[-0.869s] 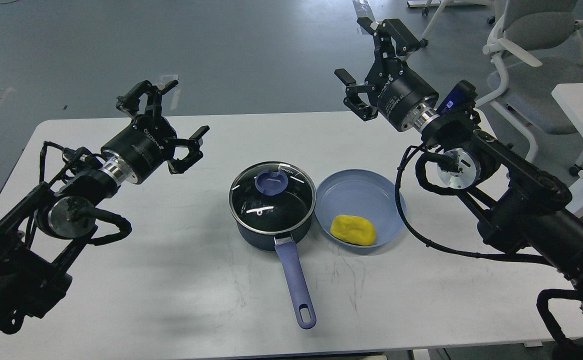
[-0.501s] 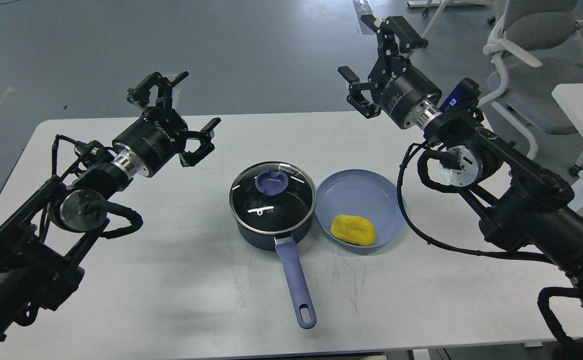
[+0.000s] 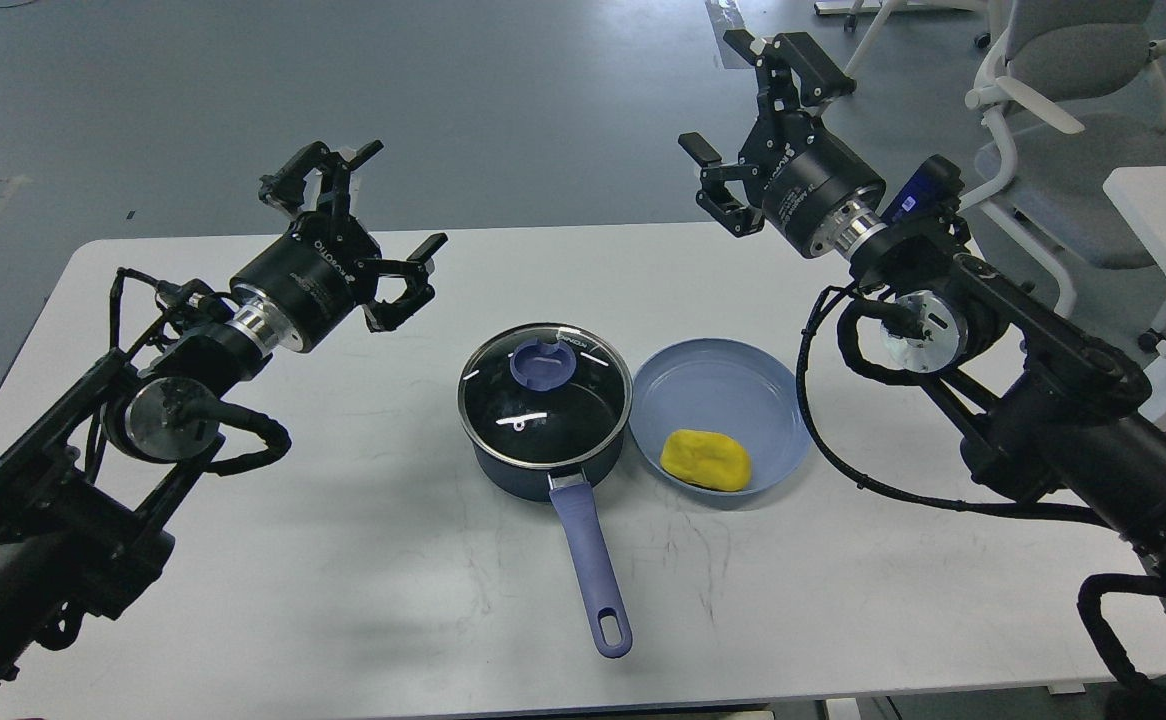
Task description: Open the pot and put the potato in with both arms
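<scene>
A dark blue pot with a long blue handle stands at the table's middle. Its glass lid with a blue knob sits shut on it. A yellow potato lies in a light blue bowl just right of the pot. My left gripper is open and empty, in the air to the left of the pot and behind it. My right gripper is open and empty, high above the table's far edge, behind the bowl.
The white table carries only the pot and bowl. A second white table and office chairs stand at the right, beyond my right arm. Grey floor lies behind the table.
</scene>
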Motion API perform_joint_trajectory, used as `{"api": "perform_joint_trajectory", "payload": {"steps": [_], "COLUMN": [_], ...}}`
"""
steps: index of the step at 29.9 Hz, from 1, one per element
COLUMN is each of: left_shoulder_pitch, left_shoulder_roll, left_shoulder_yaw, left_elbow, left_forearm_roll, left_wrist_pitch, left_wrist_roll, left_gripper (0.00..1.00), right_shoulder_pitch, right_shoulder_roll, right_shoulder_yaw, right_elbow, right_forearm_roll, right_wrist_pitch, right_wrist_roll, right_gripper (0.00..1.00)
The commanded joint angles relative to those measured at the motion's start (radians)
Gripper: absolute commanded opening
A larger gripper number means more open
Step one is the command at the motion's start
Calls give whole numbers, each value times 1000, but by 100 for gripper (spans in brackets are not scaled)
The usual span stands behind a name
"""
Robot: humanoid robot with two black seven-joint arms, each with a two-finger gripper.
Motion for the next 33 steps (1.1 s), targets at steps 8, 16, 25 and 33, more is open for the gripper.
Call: {"api": "perform_joint_trajectory", "payload": {"steps": [8,16,25,33], "left_shoulder_pitch": [1,1,1,1], "left_shoulder_roll": [-8,-11,-11,-9], "left_shoulder_yaw": [2,0,0,0], "left_elbow": [0,0,-2,-2], "left_forearm_roll": [0,0,2,2], "left_wrist_pitch": [1,1,1,1], "left_wrist_roll": [1,1,1,1], "left_gripper": [99,99,99,99], "right_shoulder_pitch": [-2,-3,-8,-9], "right_shoulder_roll": [-2,-2,-2,-2], "right_shoulder_yaw": [0,0,0,2], "right_elbow": [0,0,0,0], "right_forearm_roll": [0,0,0,0], "right_wrist_pitch": [-1,-2,-2,-3], "right_wrist_roll": [0,0,0,0], "right_gripper": [100,100,100,100]}}
